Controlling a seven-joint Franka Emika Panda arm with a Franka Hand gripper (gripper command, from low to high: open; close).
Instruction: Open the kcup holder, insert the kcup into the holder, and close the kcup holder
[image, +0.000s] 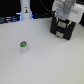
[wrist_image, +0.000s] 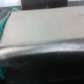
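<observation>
Pincer (image: 63, 21) sits at the holder (image: 63, 29); its state cannot be told. Cup (image: 23, 48) stands well apart on the tabletop (image: 50, 60). Risk: a poor handle grip shoves the whole holder.

I see my white claw (image: 63, 20) over the black kcup holder (image: 62, 28); away from it, the white kcup (image: 23, 48) shows its green top.

White table (image: 45, 62), tall white bottle-like post (image: 25, 11) near its far edge, dark background behind.
</observation>
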